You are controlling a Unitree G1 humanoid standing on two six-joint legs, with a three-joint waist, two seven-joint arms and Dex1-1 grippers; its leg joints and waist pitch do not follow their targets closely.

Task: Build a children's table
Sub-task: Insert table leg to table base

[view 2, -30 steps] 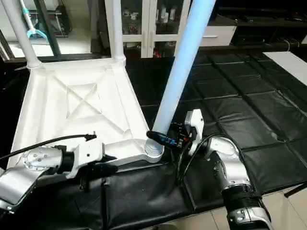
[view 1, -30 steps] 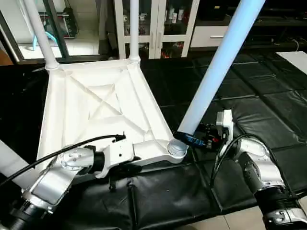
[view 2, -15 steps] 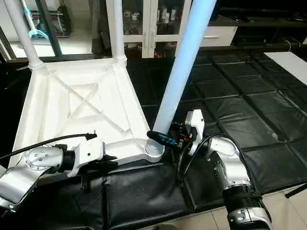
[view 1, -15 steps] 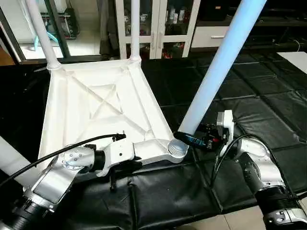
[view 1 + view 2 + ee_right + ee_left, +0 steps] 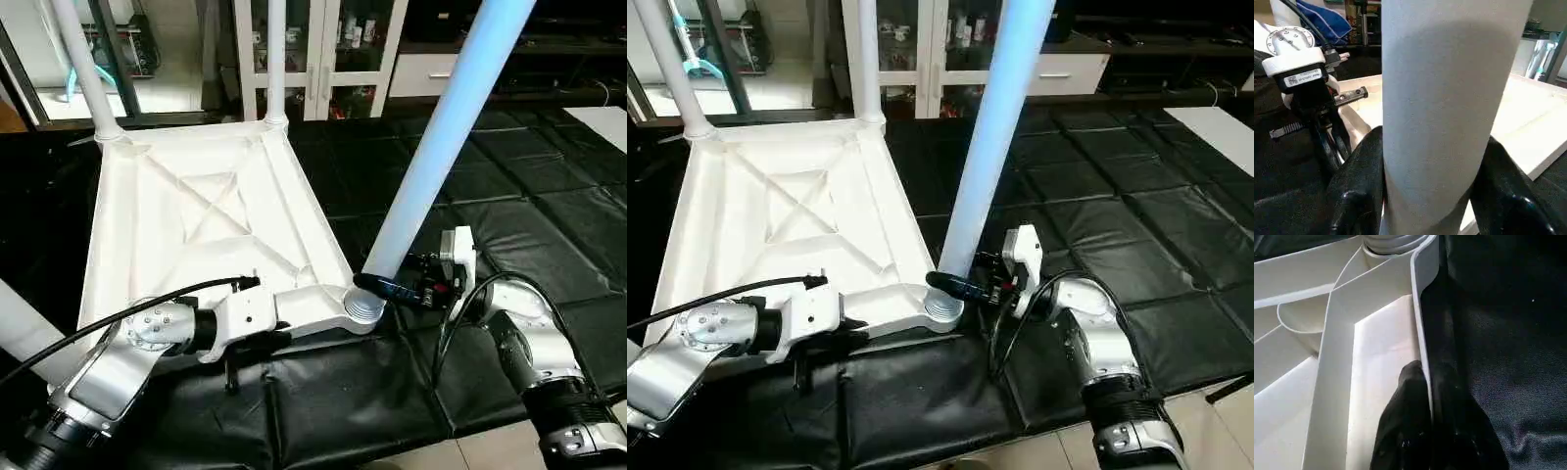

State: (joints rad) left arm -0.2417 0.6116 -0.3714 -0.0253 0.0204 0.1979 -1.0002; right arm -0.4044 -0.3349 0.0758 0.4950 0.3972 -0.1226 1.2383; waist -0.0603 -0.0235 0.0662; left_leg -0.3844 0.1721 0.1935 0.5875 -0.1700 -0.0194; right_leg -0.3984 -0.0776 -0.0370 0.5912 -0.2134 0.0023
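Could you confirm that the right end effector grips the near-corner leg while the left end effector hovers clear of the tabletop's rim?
Not quite: the left end effector is shut on the tabletop's rim, as the left wrist view shows. The right end effector does grip the near-corner leg.

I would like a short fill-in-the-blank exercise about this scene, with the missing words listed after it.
1. The white table top lies upside down on a ____ padded mat.
2. The right gripper is closed around the ____ standing in the near corner socket.
3. The left gripper pinches the near ____ of the table top.
4. At the far edge, ____ legs already stand in their sockets.

Missing words: black; leg; rim; two
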